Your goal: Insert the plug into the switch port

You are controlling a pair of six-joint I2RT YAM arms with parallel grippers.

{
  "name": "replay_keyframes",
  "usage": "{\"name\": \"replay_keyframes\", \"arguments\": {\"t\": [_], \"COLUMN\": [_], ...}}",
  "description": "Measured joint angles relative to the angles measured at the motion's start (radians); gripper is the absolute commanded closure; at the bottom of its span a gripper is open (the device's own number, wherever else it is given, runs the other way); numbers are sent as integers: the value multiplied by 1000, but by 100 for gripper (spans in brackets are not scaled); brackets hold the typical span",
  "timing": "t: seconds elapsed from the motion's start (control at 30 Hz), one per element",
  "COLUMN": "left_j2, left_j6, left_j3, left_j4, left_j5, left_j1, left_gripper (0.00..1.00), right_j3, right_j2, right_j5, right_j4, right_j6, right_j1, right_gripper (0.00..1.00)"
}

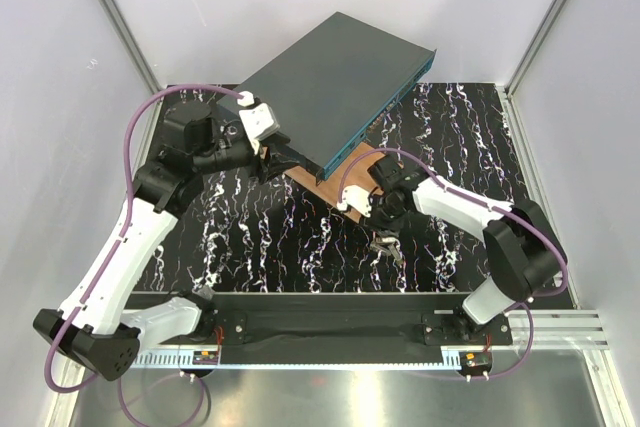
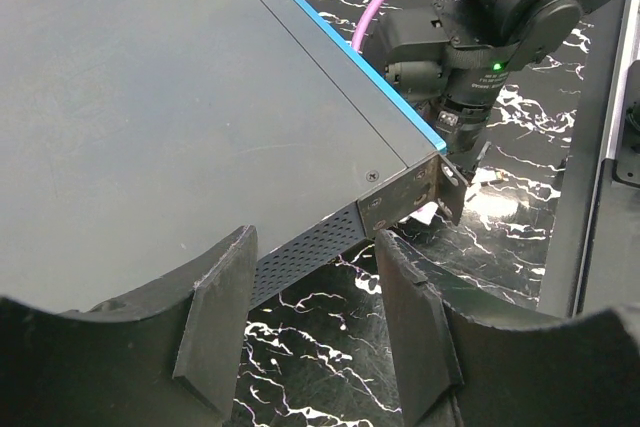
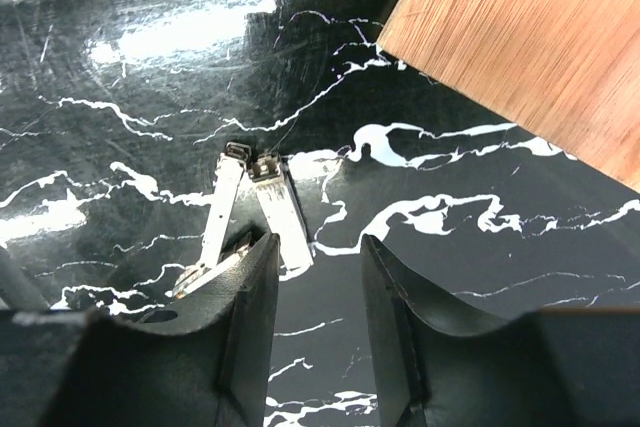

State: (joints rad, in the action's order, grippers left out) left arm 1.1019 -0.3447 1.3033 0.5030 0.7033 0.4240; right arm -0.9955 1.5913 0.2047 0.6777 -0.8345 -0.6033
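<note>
Above the plug [image 3: 283, 217], seemingly one of two, the right hand [image 3: 318, 277] is held apart for lowering and closing, the left hand [image 2: 312, 257] spread beside the switch [image 2: 150, 97].

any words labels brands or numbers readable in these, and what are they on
No text reads clearly in any view.
Small white print on the right arm's wrist: too small and blurred to read.
The switch: no lettering visible on its top or side.

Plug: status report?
Left gripper open at switch corner. Right gripper open over two plugs on table, none gripped. Wooden board nearby, off plugs.
</note>
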Motion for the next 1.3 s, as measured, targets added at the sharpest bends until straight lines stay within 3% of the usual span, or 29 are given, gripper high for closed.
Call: {"name": "replay_keyframes", "arguments": {"t": [0.87, 1.07, 1.17, 1.3], "left_j2": [21, 27, 30, 33], "left_j6": [13, 28, 37, 82], "left_j3": [13, 13, 13, 23], "left_j4": [-5, -11, -11, -21], "left_j5": [0, -1, -3, -3], "left_j1": [0, 0, 0, 0], "left_gripper": [44, 44, 44, 44], "right_j3": [2, -5, -5, 11], "right_j2": [90, 110, 107, 70], "right_j5": [-1, -4, -3, 7], "right_j4": [-1, -19, -19, -5], "right_j6": [-15, -10, -12, 8], "right_j1": [-38, -52, -52, -44], "right_gripper": [54, 73, 98, 100]}}
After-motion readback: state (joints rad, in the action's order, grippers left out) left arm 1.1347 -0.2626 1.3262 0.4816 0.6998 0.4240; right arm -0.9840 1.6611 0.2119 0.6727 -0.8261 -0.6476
